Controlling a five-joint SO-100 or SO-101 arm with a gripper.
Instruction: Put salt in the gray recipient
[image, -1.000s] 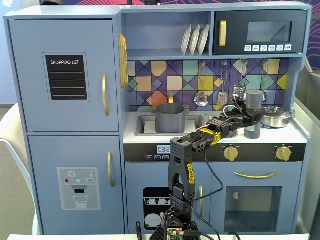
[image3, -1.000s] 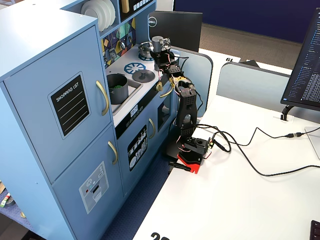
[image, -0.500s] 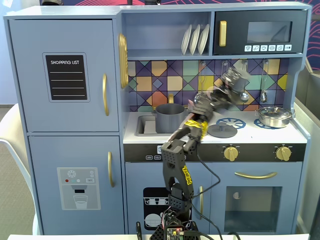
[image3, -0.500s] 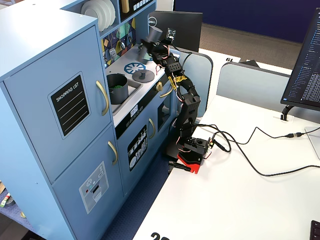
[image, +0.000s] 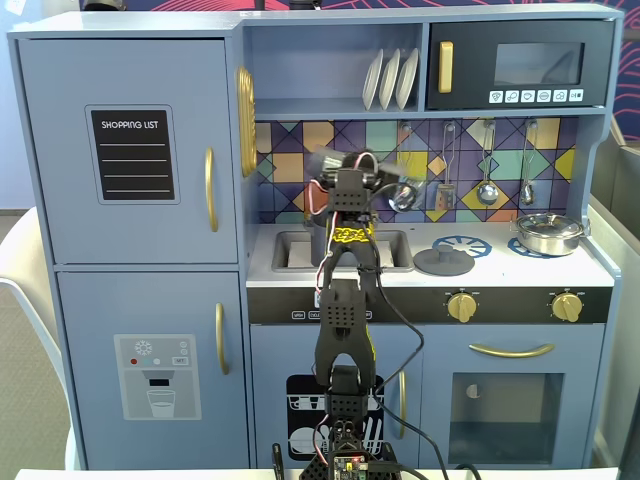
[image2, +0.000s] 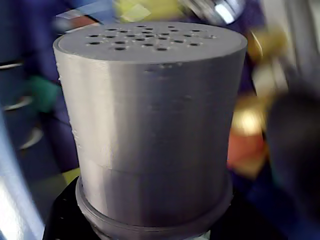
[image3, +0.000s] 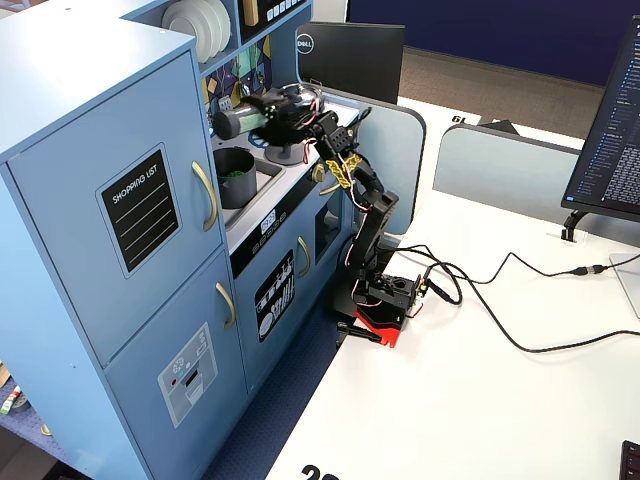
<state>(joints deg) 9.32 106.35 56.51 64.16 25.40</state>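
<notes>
**Inspector A:** Arm posture?

**Inspector B:** In a fixed view the arm rises from its base on the white table (image3: 480, 400), folds at the elbow, and reaches up and over the toy kitchen's counter. In the front-on fixed view its upper links stand nearly vertical before the sink (image: 292, 250), with the wrist blurred.

**Inspector A:** State of the gripper?

**Inspector B:** The gripper (image3: 262, 112) is clamped around the salt (image3: 228, 122). The shaker lies roughly horizontal, held in the air above the sink area. In the wrist view the salt (image2: 152, 125) fills the picture, its perforated top in view.

**Inspector A:** The gray recipient?

**Inspector B:** The gray recipient (image3: 234, 178) sits in the sink, below the shaker and apart from it. In the front-on view the arm hides it.

**Inspector A:** Other items?

**Inspector B:** A flat gray lid (image: 444, 262) rests on the stove; a silver pan (image: 548, 234) stands at the right end.
</notes>
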